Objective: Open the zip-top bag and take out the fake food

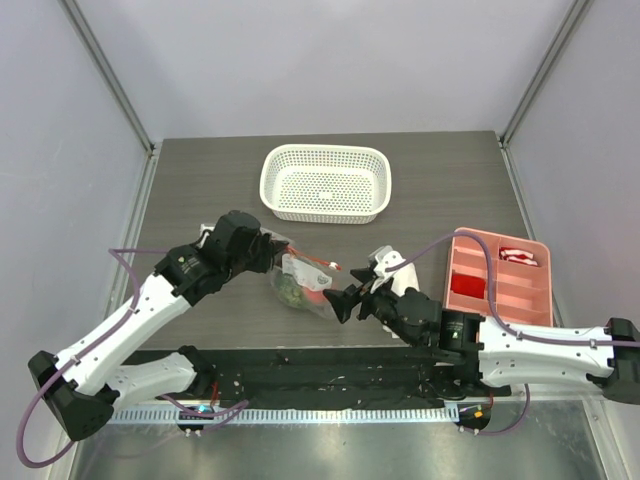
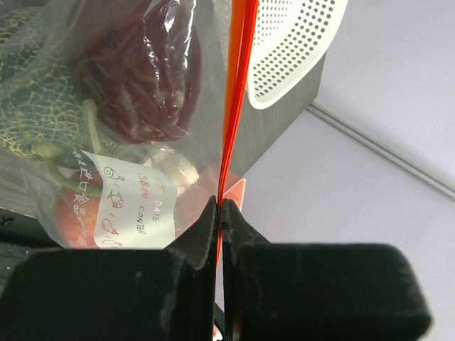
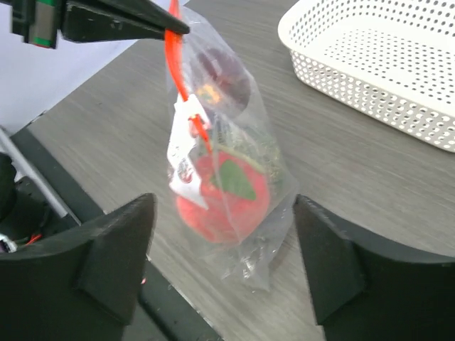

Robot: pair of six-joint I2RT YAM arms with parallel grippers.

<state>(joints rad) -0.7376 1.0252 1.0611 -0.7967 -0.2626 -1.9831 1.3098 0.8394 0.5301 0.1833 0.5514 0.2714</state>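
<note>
Left gripper [image 2: 220, 211] pinches the orange zip strip [image 2: 234, 106] of the bag [image 3: 238, 153], holding it upright above the table [image 1: 200, 180], fake food [image 3: 220, 199] inside; right gripper [image 3: 224, 266] gapes wide beside it, gripping nothing.

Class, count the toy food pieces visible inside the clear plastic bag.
3, all inside the zip-top bag: a dark red fruit uppermost, a bumpy green ball midway, a pinkish-red fruit lowest. Others could be hidden.

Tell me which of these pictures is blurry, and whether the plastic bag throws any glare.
Top external: evenly lit, sharp, soft shadows. Left wrist: the zip-top bag shows crinkle glints; the left tool is dark and soft. Right wrist: the right tool blurs up close, while the bag is fairly sharp.
</note>
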